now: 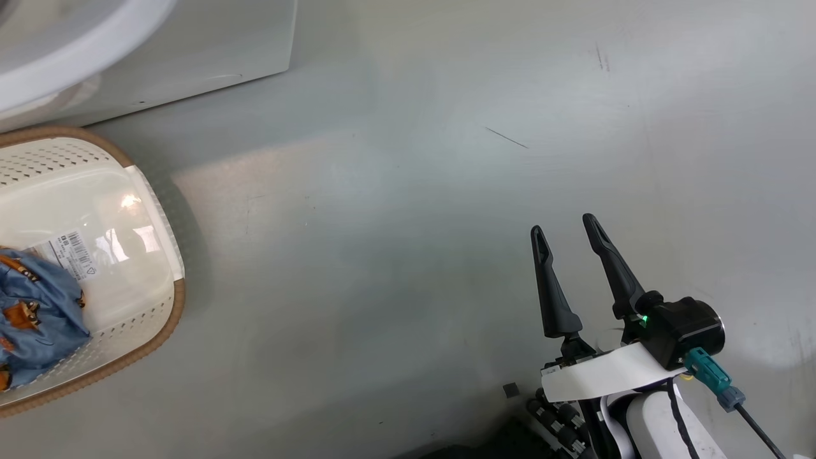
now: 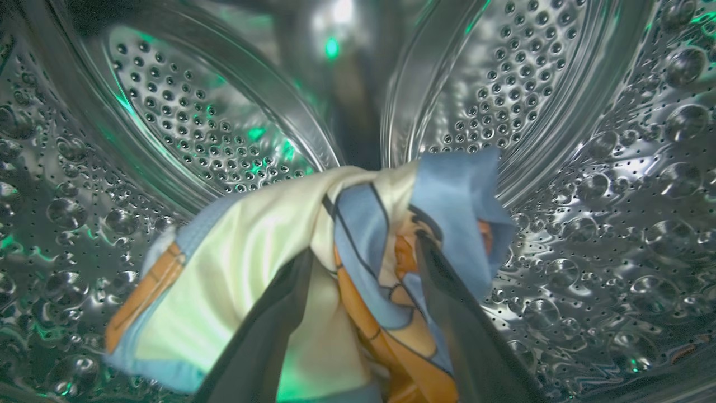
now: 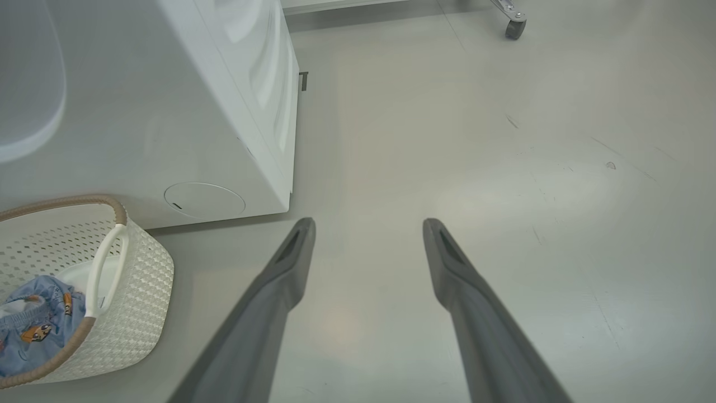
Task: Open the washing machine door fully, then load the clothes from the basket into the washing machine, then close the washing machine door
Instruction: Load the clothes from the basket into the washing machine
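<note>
—Loading is judged to be the step in hand?
—It is. One garment [image 2: 251, 252], blue with orange patches and a cream lining, is seen inside the steel drum [image 2: 587, 212], with perforated wall all around it. The left gripper [image 2: 363, 243] is reached into the drum. Its dark fingers are spread, with the cloth lying between and over them, and no pinch can be made out.
—And the other arm?
—The right gripper [image 1: 562, 224] is held over bare floor [image 1: 408, 191], well apart from everything, its fingers spread on nothing.
—Where are the other things placed?
—The basket [image 1: 177, 299] is stood on the floor just beside the front lower edge of the washing machine [image 3: 168, 112], near its front corner. More clothes [image 1: 38, 306] are heaped at one end of it. A pale curved rim [image 1: 76, 57] is seen above the basket, but whether it belongs to the open door cannot be told.
—What is called for next?
—The left gripper would need to be drawn clear without the cloth being snagged on a finger, then brought over the heap in the basket and closed on it. The door is to be shut only once the basket is emptied.
</note>
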Motion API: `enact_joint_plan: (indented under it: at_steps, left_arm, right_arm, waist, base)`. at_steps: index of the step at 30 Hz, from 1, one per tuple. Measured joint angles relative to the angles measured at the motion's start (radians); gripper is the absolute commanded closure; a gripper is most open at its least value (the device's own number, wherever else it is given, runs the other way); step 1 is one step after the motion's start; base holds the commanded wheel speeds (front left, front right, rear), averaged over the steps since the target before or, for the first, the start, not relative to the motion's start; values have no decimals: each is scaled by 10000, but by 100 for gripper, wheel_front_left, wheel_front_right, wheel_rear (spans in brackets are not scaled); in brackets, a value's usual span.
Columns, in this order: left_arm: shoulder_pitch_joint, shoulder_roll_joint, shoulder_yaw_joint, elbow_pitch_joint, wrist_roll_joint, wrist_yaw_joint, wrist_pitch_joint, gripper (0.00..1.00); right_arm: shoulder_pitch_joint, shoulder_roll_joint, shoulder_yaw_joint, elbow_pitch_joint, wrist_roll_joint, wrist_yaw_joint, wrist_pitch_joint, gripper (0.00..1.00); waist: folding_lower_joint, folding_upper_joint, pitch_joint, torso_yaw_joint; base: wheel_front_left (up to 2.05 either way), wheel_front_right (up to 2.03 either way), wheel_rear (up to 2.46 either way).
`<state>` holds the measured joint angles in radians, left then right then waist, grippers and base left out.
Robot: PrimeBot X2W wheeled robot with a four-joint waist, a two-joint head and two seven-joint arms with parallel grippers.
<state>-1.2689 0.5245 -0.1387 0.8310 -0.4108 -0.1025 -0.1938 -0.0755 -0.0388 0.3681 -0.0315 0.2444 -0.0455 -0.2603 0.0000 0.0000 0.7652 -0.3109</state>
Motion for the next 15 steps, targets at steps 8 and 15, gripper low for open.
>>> enact_joint_plan:
  at_steps: [8,15]
  left_arm:
    - [-35,-384,-8,495,42,401,46,0]
    - [-12,-832,211,941,-232,587,-134,0]
  right_arm:
    - [-7,-4,-121,71,-6,-2,0,0]
    - [-101,-6,-144,215,-81,4,0,0]
  waist:
    - [0,0,-223,238]
    - [0,0,-396,503]
  base:
    - [0,0,0]
    - [0,0,0]
